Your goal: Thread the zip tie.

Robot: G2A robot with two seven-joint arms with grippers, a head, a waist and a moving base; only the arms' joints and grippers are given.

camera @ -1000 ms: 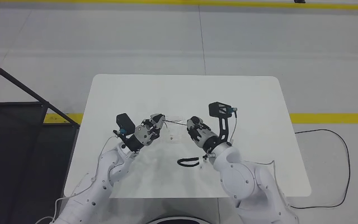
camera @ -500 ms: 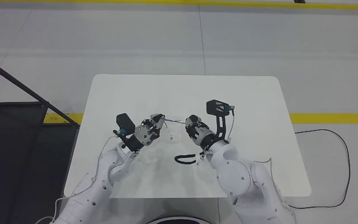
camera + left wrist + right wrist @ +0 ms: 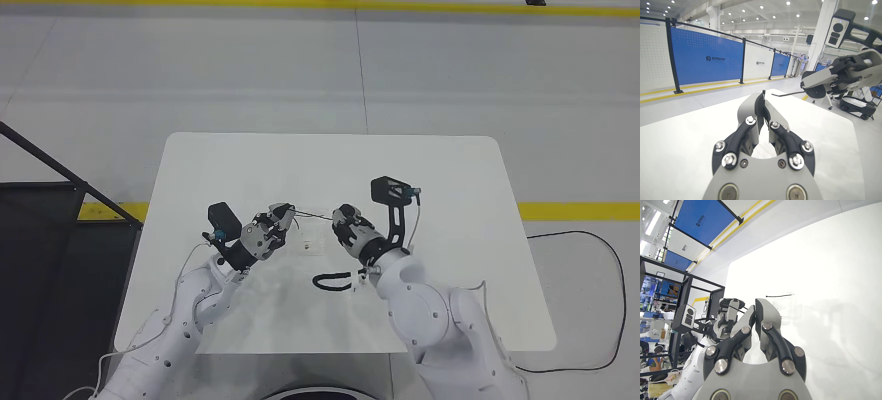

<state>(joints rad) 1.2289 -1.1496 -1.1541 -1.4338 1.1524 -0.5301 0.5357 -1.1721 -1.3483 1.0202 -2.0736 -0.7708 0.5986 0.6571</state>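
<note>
1. Top view is showing us the white table (image 3: 440, 180). We are holding both arms above about the middle of it, with the two grippers facing each other, near but apart.
2. We are holding the right gripper (image 3: 343, 213) about level with the left one. Its jaws are pressing together on a thin black strip (image 3: 787, 93), which is sticking out past the fingertips toward the left gripper.
3. We are holding the left gripper (image 3: 762, 98) with its jaws clamping the zip tie (image 3: 763, 93). The tie's head is poking up just beyond the fingertips, and its band is running down between the ribbed pads (image 3: 758, 106).
4. We are seeing a clear container (image 3: 791, 313) sitting on the table close to the two grippers.
5. We are seeing the free tip of the black strip pointing at the head of the zip tie, just beside it and not touching. We are not able to tell whether the strip and the head belong to one tie.
6. We are seeing a loose zip tie (image 3: 779, 296) lying straight along one edge of the clear container. We are unable to tell whether it is resting on the container or inside it.
</note>
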